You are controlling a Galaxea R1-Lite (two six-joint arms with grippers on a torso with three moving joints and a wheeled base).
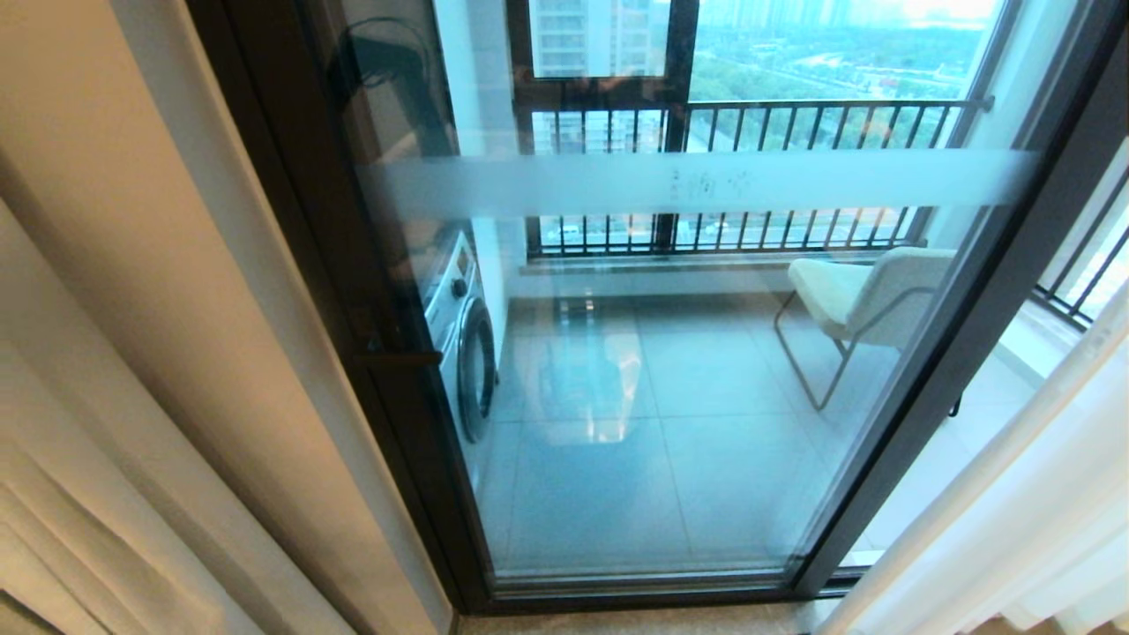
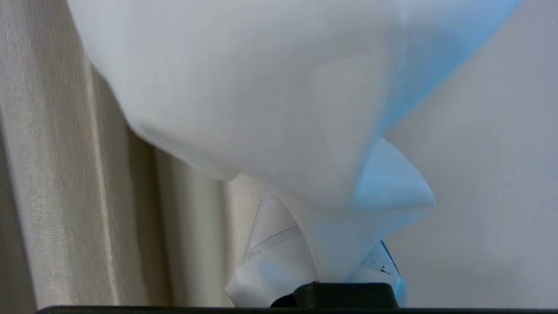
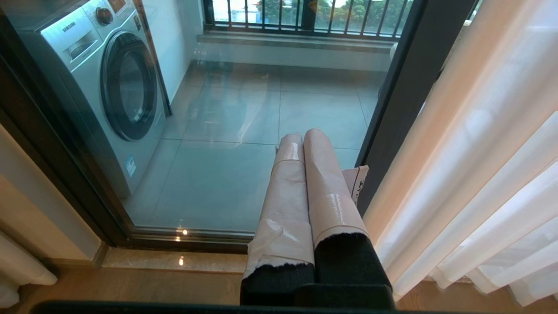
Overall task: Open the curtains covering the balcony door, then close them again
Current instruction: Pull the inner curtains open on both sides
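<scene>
1. My left claw [image 2: 322, 261] is clamping down tight on a fold of the sheer white curtains [image 2: 279, 109]; the fabric is bunching between the taped fingers [image 2: 270, 257] and draping over the wrist camera.
2. The beige drape [image 2: 65, 174] is hanging right beside that bunch.
3. My right claw [image 3: 305, 139] is sitting fully closed with nothing in it, taped fingers pressed together, pointing toward the balcony door [image 3: 409, 87] near the floor.
4. Head view: the balcony door [image 1: 953, 353] is standing uncovered, frosted band [image 1: 697, 181] across the glass.
5. The curtains are gathering at both edges: one panel at far right [image 1: 1014, 529], fabric at far left [image 1: 159, 353].
6. Through the glass: washing machine [image 1: 463, 344], chair [image 1: 860, 295] and railing [image 1: 794, 132] are showing.
7. Neither arm is showing in the head view.
</scene>
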